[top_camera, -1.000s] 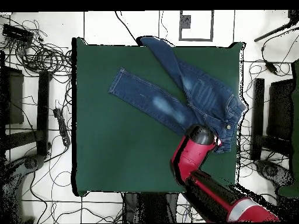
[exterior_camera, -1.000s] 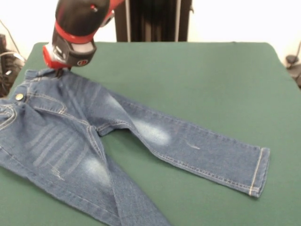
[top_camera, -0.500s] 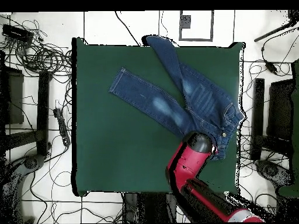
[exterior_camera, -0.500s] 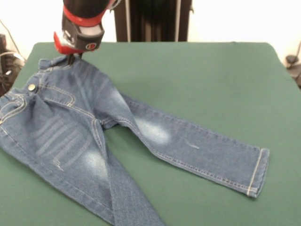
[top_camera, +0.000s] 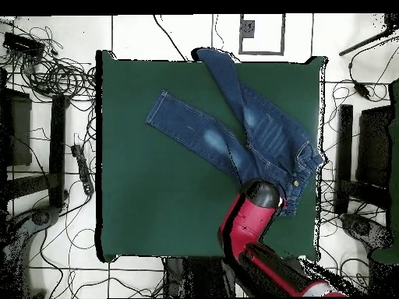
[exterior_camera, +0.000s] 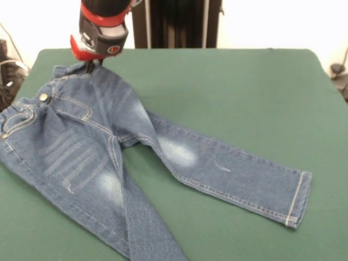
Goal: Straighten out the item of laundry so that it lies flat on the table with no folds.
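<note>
gripper [exterior_camera: 93, 67] down on jeans [exterior_camera: 103, 157] waistband | arm tilted

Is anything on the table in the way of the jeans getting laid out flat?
Nothing visible is. Apart from the arm, the jeans are the only thing on the green table, which has bare felt beside them. The end effector is already at their waistband corner. One leg runs off the table's edge.

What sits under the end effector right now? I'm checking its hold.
The jeans' waistband corner lies directly below the end effector, on the green table. The arm's head hides the contact itself.
</note>
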Controlling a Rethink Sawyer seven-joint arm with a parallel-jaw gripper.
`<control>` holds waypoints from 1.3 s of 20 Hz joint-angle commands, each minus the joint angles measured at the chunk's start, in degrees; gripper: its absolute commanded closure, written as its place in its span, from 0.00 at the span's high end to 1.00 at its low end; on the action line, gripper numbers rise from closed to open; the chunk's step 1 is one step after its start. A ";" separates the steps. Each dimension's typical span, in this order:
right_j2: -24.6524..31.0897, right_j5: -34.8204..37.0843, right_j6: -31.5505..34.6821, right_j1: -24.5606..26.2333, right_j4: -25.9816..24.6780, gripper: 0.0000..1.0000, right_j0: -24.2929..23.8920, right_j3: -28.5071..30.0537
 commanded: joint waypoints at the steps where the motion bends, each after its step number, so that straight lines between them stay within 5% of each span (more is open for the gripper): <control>1: 2.18 2.50 -0.77 4.47 3.24 0.00 2.32 1.77; 8: 1.84 0.36 -2.42 4.22 4.00 0.00 2.61 1.38; 15: 2.74 -3.35 -11.10 -1.02 9.54 0.00 1.34 2.45; 26: 1.86 -3.39 -13.84 -1.25 6.49 0.00 -0.18 0.12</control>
